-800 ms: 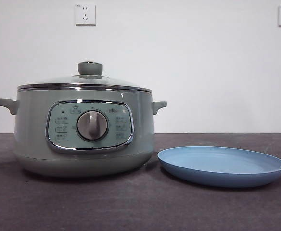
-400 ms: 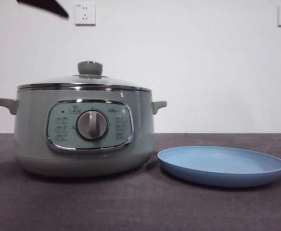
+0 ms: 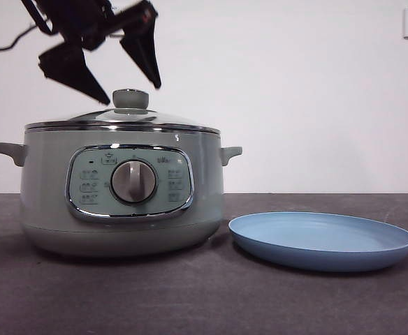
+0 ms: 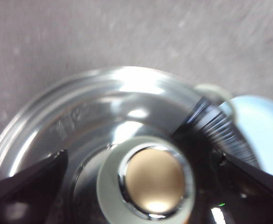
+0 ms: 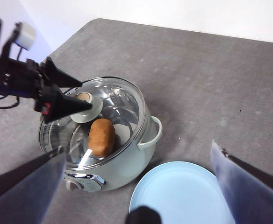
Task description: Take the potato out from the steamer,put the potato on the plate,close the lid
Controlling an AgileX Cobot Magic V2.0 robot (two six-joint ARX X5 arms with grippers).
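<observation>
Left gripper point(image 3: 129, 96) hangs just above the lid point(image 3: 124, 117), jaws spread wide, one tip to each side of the lid's pale green knob point(image 3: 130, 98); nothing held, no contact visible. In the left wrist view the knob point(image 4: 148, 179) sits between the two dark jaws, directly below the gripper; picture is blurred.

Lid is seated on the steamer point(image 3: 120, 188), chrome band on the rim. Below the left gripper, inside the pot, the potato point(image 5: 102, 136) lies under the glass, seen through the lid in the right wrist view, just beside the knob.

Plate point(image 3: 321, 240) rests on the table point(image 3: 204, 300), well off to the side of the left gripper, just beside the steamer's base; whether they touch, cannot tell.

Right gripper point(image 5: 136, 186) is high above the table with jaws wide apart, empty; plate and steamer lie below it.
</observation>
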